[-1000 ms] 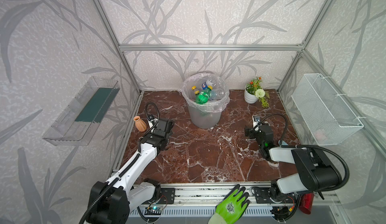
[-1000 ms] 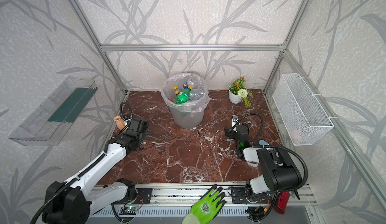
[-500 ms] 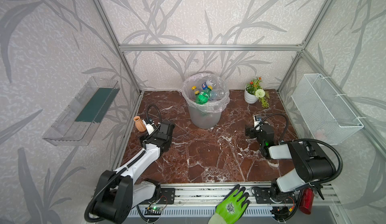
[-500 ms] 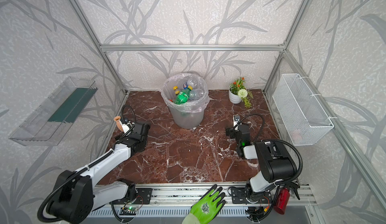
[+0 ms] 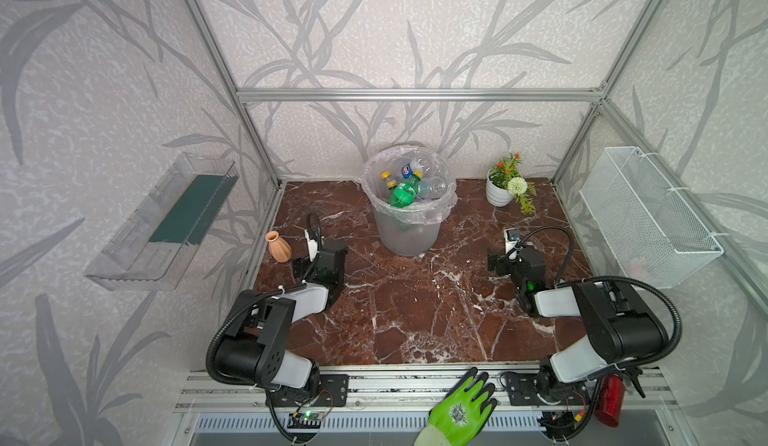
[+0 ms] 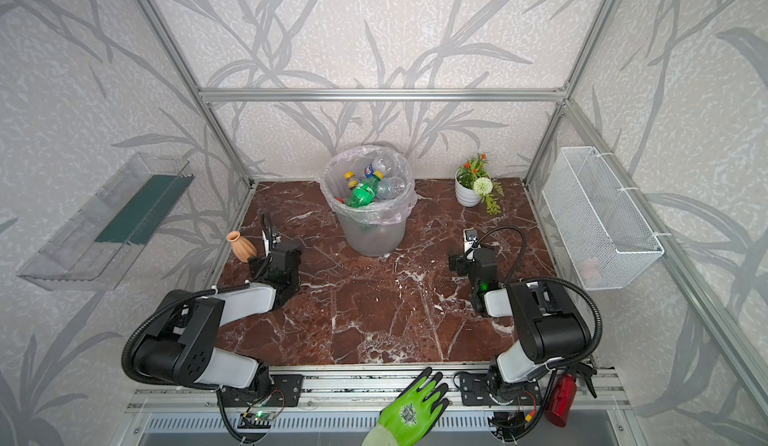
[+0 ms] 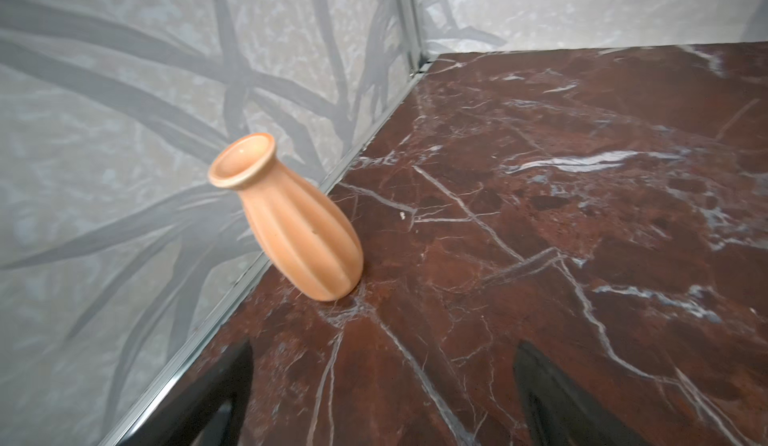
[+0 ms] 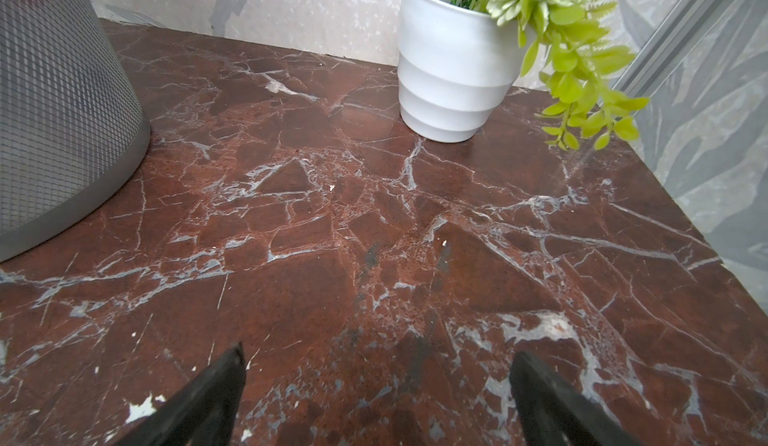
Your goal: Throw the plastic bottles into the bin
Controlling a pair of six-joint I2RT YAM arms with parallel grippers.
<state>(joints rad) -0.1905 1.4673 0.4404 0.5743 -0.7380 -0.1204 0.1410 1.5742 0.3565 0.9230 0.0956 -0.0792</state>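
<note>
Seemingly done: plastic bottles (image 5: 401,192) in bin (image 5: 409,232), twelve o'clock; left hand (image 7: 386,406), right hand (image 8: 380,402) apart, empty; park them clear of the vase (image 7: 299,228).

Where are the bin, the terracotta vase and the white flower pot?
bin (image 5: 405,238): in a top view, on its grey front wall below the bag.
terracotta vase (image 7: 299,232): left wrist view, on its ribbed body.
white flower pot (image 8: 451,78): right wrist view, on its ribbed side wall.
</note>
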